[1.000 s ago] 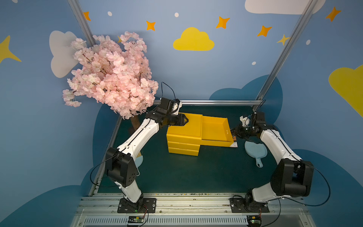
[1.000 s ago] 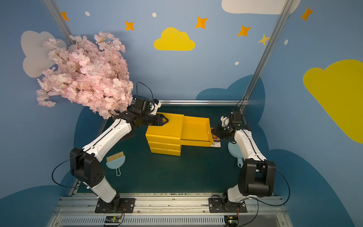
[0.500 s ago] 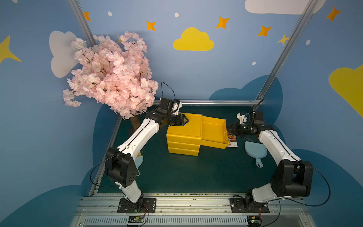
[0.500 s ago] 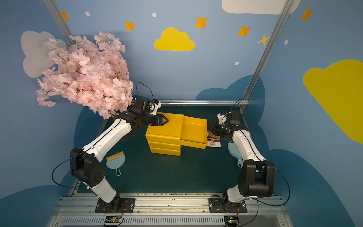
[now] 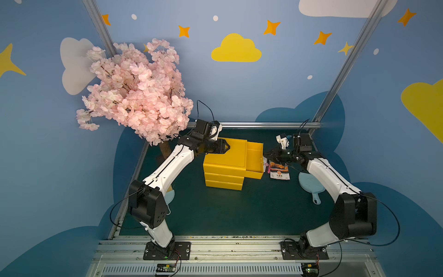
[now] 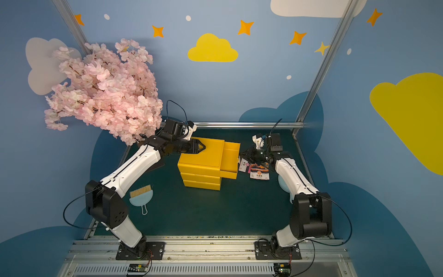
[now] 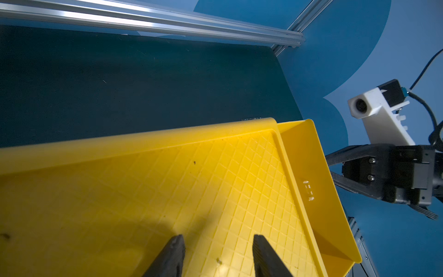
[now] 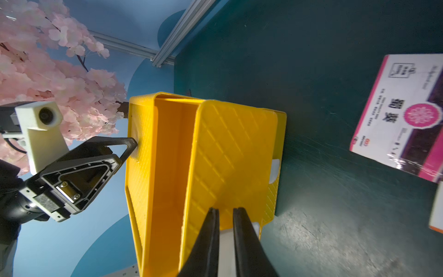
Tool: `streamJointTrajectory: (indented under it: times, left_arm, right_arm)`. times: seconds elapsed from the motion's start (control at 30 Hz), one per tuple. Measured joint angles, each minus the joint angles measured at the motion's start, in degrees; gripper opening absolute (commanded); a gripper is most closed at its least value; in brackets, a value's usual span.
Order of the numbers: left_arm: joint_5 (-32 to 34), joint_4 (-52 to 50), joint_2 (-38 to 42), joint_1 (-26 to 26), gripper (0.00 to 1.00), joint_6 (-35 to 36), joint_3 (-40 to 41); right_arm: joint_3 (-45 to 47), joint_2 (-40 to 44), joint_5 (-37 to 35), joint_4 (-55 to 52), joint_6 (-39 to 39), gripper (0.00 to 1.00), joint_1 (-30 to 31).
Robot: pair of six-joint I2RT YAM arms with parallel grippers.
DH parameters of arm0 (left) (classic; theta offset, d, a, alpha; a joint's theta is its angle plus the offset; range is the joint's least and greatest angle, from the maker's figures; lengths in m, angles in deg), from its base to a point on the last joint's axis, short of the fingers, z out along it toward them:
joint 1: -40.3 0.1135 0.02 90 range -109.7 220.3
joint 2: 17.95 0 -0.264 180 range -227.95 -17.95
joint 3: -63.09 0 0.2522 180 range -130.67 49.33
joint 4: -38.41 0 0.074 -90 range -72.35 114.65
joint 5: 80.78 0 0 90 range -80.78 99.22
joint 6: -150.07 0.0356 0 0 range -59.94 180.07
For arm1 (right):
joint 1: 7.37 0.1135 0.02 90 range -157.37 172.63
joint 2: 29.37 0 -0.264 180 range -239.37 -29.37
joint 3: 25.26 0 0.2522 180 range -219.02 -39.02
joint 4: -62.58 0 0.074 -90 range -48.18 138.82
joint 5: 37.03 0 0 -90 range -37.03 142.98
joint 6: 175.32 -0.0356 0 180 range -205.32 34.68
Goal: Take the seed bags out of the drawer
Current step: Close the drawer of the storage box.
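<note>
Well, from my station the green mat (image 5: 239,211) carries a pink blossom tree (image 5: 134,91) at 10 o'clock and a yellow drawer cabinet (image 5: 225,167) just past centre toward 12. Its top drawer (image 5: 255,163) sticks partway out toward 3 o'clock. A pale blue dustpan (image 5: 310,184) lies at 4 o'clock. The left gripper (image 7: 218,237) rests over the cabinet's top, jaws spread. The right gripper (image 8: 225,209) sits at the drawer front, jaws almost together. Whether they pinch the pale handle there I cannot tell. Two seed bags (image 5: 278,170) lie on the mat, just beside the drawer's 3 o'clock side.
</note>
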Motion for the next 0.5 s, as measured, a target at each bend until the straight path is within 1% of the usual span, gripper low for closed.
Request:
streamJointTrajectory:
  times: [0.23,0.5]
  left_arm:
    - [0.00,0.33,0.13,-0.02,0.52,0.00,0.35]
    - [0.00,0.98,0.44,-0.02,0.52,0.00,0.96]
  right_arm:
    - [-0.02,-3.39,1.92,7.23,-3.93,0.17,3.74]
    - [1.18,-7.41,2.58,13.94,-9.62,0.18,7.65]
